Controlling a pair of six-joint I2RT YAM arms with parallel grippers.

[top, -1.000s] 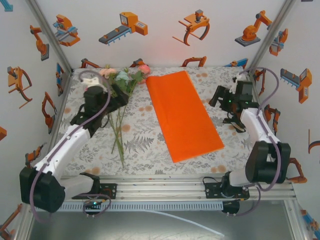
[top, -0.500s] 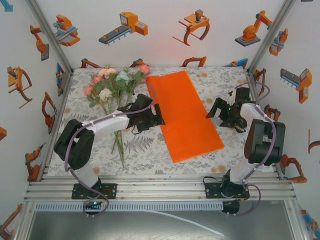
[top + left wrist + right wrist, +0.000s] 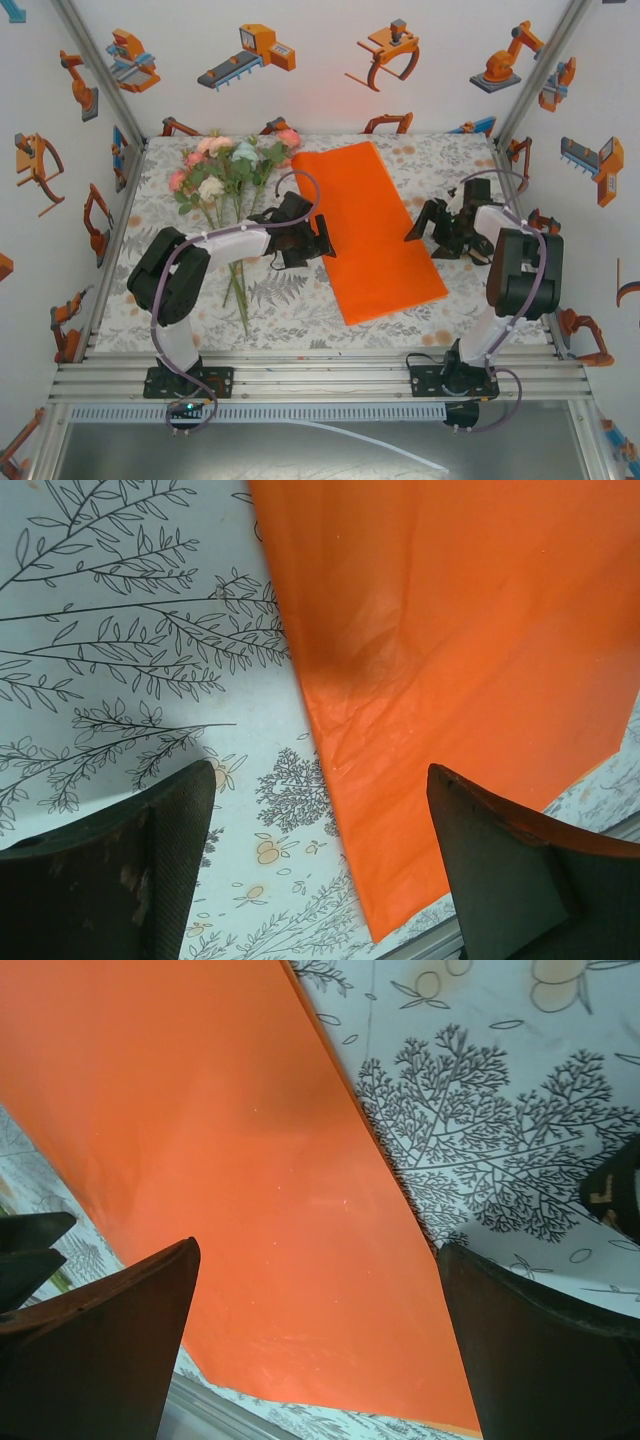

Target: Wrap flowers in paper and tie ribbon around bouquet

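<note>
A: How far along is it?
B: Barely begun. The orange paper (image 3: 366, 228) lies flat between the left hand (image 3: 318, 780) and right hand (image 3: 318, 1250), both with fingers apart and empty. The flowers (image 3: 225, 170) lie unwrapped left of the left hand. Wrapping and tying remain.

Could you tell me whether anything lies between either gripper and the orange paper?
Nothing visible does. The left gripper and the right gripper sit at opposite long edges of the paper, jaws open. The flowers lie to the paper's left, not in either gripper's path.
</note>
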